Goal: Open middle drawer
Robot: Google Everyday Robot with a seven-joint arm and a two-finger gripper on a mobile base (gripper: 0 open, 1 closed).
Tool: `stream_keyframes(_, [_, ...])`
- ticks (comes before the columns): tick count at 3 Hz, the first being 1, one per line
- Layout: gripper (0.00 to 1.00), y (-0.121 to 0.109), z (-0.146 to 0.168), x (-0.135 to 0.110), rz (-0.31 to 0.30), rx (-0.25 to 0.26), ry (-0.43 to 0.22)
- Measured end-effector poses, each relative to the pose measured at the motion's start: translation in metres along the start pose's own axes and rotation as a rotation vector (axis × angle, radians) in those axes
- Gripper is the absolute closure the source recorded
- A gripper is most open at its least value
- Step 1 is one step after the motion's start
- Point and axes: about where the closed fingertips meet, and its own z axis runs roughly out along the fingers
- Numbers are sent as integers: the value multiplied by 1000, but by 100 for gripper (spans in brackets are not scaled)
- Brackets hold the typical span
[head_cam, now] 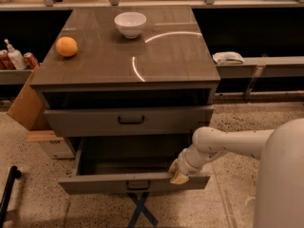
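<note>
Two drawers stand out from the grey-brown cabinet. Nearest, low in the scene, the middle drawer (135, 182) is drawn well out, its dark inside open to view and its small black bar handle (138, 185) at the centre of the front. The robot's pincer (178, 174) sits at the top edge of that front, right of the handle, at the end of a white arm (228, 144) reaching in from the right; its fingers are nearly closed on the edge. Judged from the frame, the pull is nearly done; a good finish would be a straight draw toward the near side, since an off-centre hold could skew the drawer. Above, the top drawer (129, 120) is pulled out a shorter way. Farther back on the desk (166, 61) sit an orange (66, 46), at left, and a white bowl (130, 24).
</note>
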Motion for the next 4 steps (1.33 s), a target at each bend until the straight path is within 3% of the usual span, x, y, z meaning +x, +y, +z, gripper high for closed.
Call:
stream_keyframes(1, [100,3,-2,-1,1,0,-5])
stream_keyframes(2, [100,27,3,2,13,3,-47])
stream_keyframes(4, [100,40,5,2,22,9,-79])
